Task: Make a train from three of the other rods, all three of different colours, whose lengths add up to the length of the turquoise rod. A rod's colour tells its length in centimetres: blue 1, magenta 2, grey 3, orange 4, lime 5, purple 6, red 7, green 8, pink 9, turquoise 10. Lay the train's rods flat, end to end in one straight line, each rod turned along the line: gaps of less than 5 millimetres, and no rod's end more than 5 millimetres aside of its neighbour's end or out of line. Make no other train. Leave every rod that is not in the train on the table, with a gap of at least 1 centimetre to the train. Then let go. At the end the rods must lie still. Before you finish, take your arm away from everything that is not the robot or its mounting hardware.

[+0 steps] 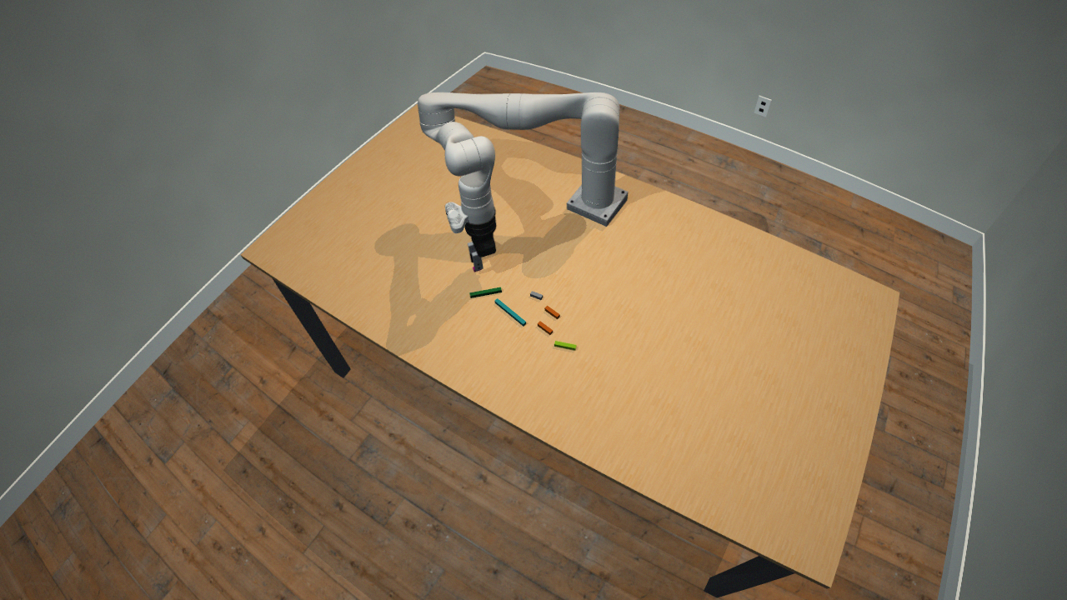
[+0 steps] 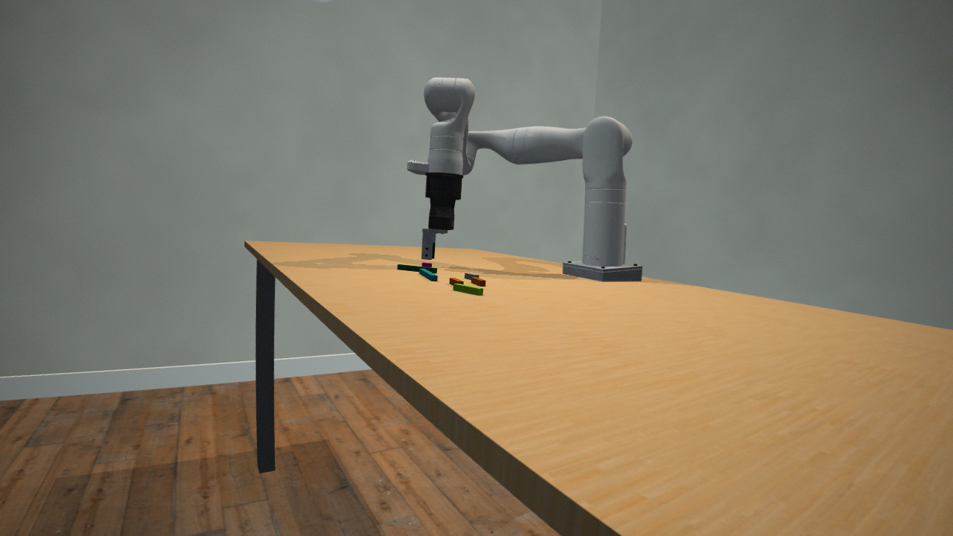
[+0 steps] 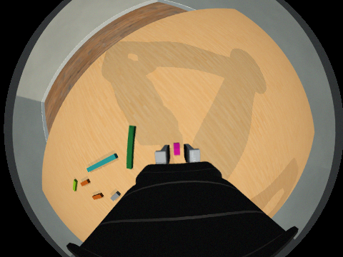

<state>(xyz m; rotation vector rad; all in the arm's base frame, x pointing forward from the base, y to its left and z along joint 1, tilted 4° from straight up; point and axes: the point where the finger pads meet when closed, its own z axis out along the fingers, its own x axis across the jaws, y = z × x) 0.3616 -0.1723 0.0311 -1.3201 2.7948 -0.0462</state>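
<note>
Nearest on the bench (image 2: 599,400) lies the lime rod (image 2: 467,289), and just behind it are two orange rods (image 2: 456,281) (image 2: 478,281) with the short grey rod (image 2: 470,275) a little farther back; none of these touch. To their left the turquoise rod (image 2: 428,274) lies at a slant, and behind it is the long green rod (image 2: 412,268), its end near the turquoise one but apart from it in the top view. Farther back is the magenta rod (image 3: 176,148), flat on the bench and apart from the rest. The pincer (image 2: 426,253) hangs straight over it with its fingers about half apart and nothing between them; the side view shows a gap between fingertips and rod. Only magenta, grey and lime add up to the turquoise length with three colours, so magenta looks like the first piece to fetch, and no train has been begun. The rod is a tiny stiff block, surely very light and probably smooth-faced, so it will not bend but could twist or squirt out of an off-centre grip. In the wrist view its long sides face the two fingers, so the sound hold is across its narrow width at mid-length, with the fingers lowered well down its sides. Being so short, it leaves little room for error along its length. Farthest back stands the arm's base (image 2: 633,273).
</note>
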